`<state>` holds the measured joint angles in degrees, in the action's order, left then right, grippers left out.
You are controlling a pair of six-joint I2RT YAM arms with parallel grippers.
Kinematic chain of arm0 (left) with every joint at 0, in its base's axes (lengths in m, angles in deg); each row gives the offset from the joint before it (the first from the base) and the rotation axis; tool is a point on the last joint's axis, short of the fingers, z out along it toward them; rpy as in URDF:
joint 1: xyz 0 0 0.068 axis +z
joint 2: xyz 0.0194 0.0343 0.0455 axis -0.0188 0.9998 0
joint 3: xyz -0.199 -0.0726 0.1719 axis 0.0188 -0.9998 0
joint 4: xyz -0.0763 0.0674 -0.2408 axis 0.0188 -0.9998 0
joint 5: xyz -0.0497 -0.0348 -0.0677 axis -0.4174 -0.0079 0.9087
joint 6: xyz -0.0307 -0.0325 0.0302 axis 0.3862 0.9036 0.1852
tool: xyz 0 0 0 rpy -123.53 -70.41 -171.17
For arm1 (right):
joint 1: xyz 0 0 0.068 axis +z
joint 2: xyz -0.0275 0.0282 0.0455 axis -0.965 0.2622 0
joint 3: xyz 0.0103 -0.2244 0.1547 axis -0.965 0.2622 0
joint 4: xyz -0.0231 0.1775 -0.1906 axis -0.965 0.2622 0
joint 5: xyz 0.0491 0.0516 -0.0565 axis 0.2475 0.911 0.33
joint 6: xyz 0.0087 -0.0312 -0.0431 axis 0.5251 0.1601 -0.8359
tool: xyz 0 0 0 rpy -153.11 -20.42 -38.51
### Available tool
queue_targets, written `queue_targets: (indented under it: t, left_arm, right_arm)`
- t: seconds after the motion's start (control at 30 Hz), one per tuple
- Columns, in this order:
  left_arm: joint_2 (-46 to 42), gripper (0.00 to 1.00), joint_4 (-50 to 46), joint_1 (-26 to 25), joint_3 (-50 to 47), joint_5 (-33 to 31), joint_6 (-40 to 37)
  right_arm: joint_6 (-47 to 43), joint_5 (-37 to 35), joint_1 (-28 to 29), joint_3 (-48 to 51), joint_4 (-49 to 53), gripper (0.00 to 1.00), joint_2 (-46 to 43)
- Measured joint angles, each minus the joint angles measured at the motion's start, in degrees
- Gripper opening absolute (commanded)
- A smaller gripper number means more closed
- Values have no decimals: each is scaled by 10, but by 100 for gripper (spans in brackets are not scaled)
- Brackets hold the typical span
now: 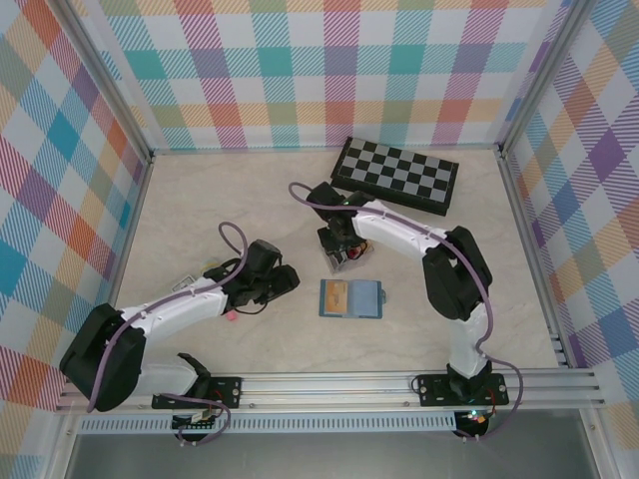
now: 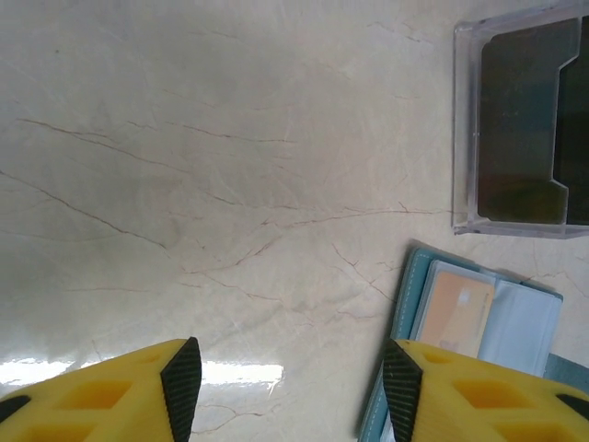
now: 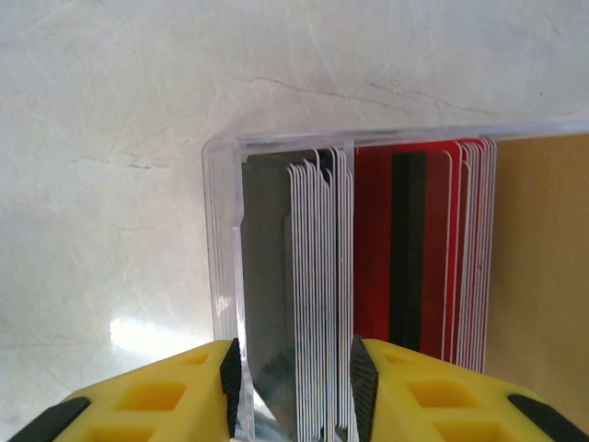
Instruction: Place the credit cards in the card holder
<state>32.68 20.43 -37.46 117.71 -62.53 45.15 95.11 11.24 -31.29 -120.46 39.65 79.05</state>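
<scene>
From above, the holder [image 1: 350, 298] lies open on the tabletop [image 1: 200, 210] between both arms. Left wrist: the left tool [image 2: 290, 387] is spread, empty, beside it. Right wrist: the right tool [image 3: 296, 387] straddles grey cards [image 3: 317, 276] in a box [image 3: 221, 276]; I cannot tell if it pinches.

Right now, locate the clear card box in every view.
Top external: clear card box at centre, just above the teal card holder.
Left wrist: box top right, above the holder.
Right wrist: box centre-right, grey cards between the right fingers.
Shared landmark: the beige veined tabletop.
</scene>
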Motion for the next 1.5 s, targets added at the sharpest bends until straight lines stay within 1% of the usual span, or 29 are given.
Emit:
queue_targets:
  t: [0.43, 0.77, 0.83, 0.97, 1.07, 1.5]
  left_arm:
    - [-8, 58, 4, 7, -10, -2, 4]
    - [-8, 59, 4, 7, -12, -1, 7]
    - [-8, 59, 4, 7, -13, -1, 7]
    - [-8, 59, 4, 7, -15, 3, 7]
    - [-8, 59, 5, 7, -15, 5, 7]
    - [6, 59, 9, 7, -15, 14, 7]
  right_arm:
    - [-15, -78, 16, -49, 33, 37, 68]
    - [-17, -151, 31, -55, 53, 37, 73]
    - [-17, -159, 31, -55, 55, 35, 73]
    - [-23, -168, 31, -55, 57, 29, 73]
    - [-27, -173, 31, -55, 57, 27, 73]
    - [-30, -184, 31, -55, 61, 24, 65]
